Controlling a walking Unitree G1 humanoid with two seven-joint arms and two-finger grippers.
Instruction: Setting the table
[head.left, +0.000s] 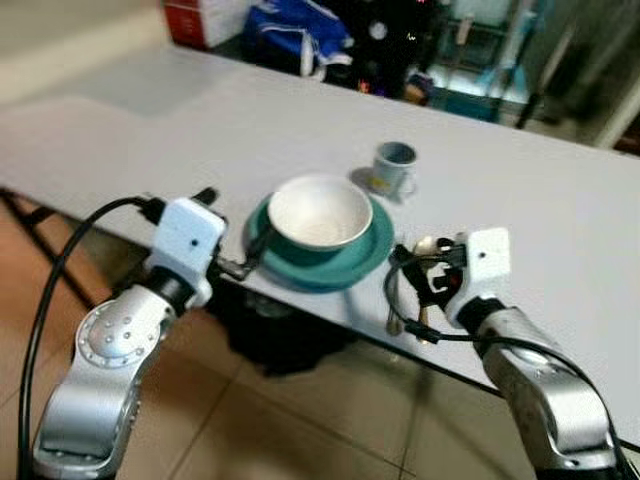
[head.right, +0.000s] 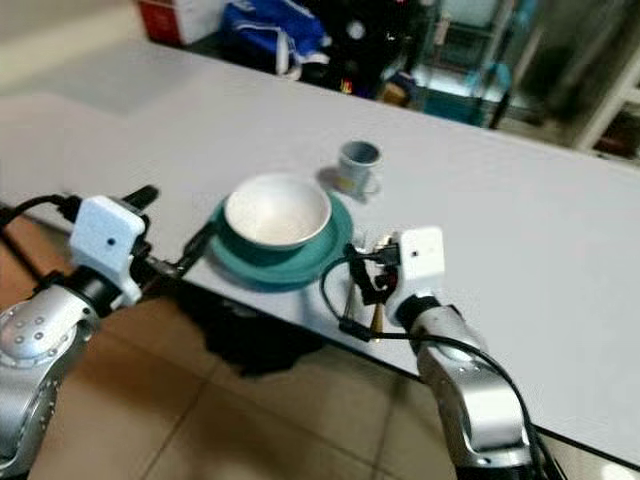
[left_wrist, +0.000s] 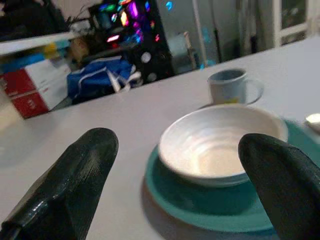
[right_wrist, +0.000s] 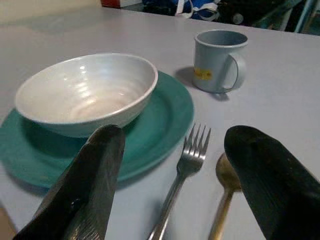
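Right wrist view, fork (right_wrist: 184, 176) tines toward mug (right_wrist: 218, 60) (spoon (right_wrist: 225, 192) parallel)

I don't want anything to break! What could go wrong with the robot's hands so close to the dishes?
1. The white ceramic bowl sits on the round teal plate near the grey table's edge; a nudge from the open left end effector might push both off.
2. The silver metal fork and gold spoon lie just ahead of the open right end effector, which could knock them floorward.
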